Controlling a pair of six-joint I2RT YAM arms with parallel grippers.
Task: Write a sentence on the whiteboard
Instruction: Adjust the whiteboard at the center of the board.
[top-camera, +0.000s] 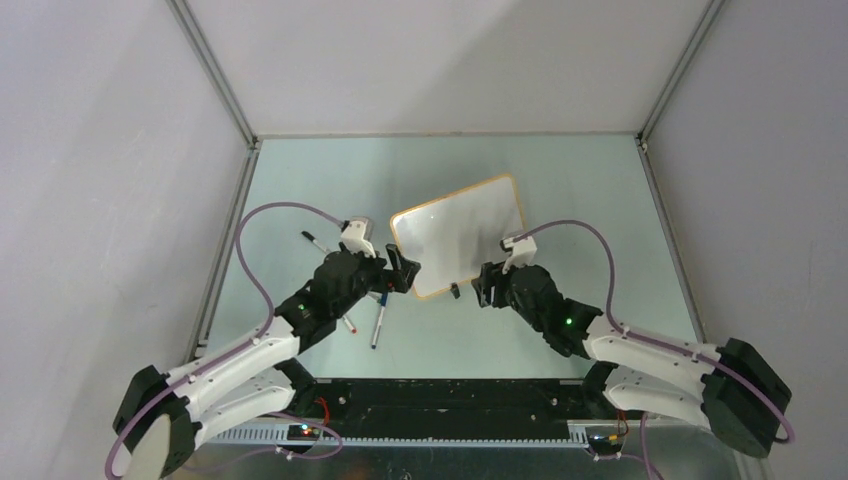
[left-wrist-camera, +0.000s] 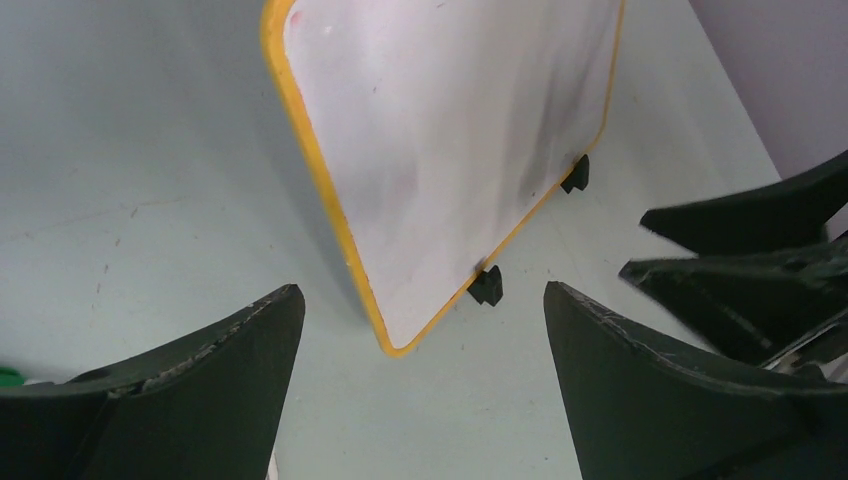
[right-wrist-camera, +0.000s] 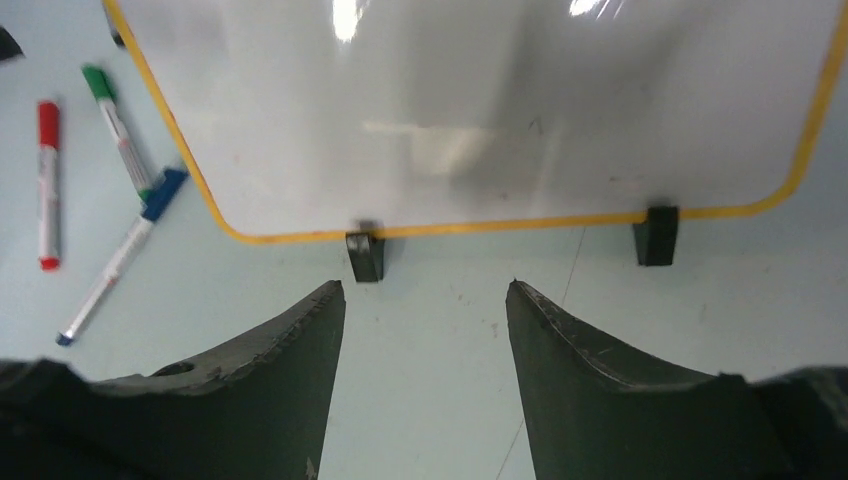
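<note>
With the left gripper (top-camera: 405, 270) and right gripper (top-camera: 483, 283) both spread, empty, crowding the blank whiteboard's (top-camera: 460, 235) near edge mid-table, one nudge could slide or topple it on its clip feet (right-wrist-camera: 365, 255).

The whiteboard (top-camera: 460, 235) is seen set askew on the counter (top-camera: 580, 190), between the left gripper (top-camera: 405, 270) and the right gripper (top-camera: 487, 283). Markers (top-camera: 378, 322) are seen scattered near the left gripper, beside its arm.

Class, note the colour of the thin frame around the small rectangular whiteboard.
Orange-yellow: the thin frame of the small rectangular whiteboard shows best in the right wrist view.
</note>
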